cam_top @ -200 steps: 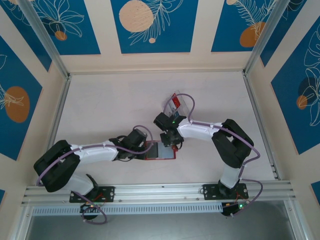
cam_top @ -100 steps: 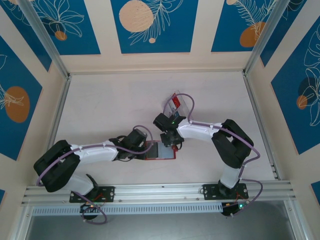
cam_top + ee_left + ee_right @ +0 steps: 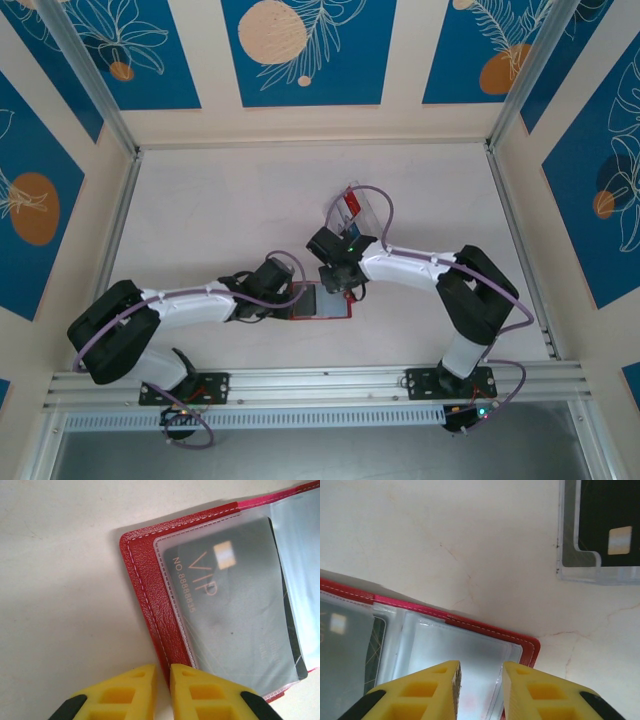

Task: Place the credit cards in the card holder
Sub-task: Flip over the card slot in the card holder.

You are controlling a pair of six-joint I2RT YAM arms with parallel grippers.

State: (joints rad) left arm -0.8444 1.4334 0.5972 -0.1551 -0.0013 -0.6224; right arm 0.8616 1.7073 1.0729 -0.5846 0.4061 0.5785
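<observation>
I see the red card holder lying open and flat on the tabletop, clear sleeves up. A black VIP card sits inside one sleeve. Another black card lies apart, beyond it.

Both arms reach inward over the worktop, wrists angled down. The left gripper is nearly closed; the right gripper has its jaws slightly parted.

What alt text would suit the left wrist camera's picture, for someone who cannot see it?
An open dark red leather-like card holder lies on a pale table, with a black VIP credit card tucked inside its clear plastic sleeve. The yellow-fingered left claw pinches the holder's near edge.
</observation>
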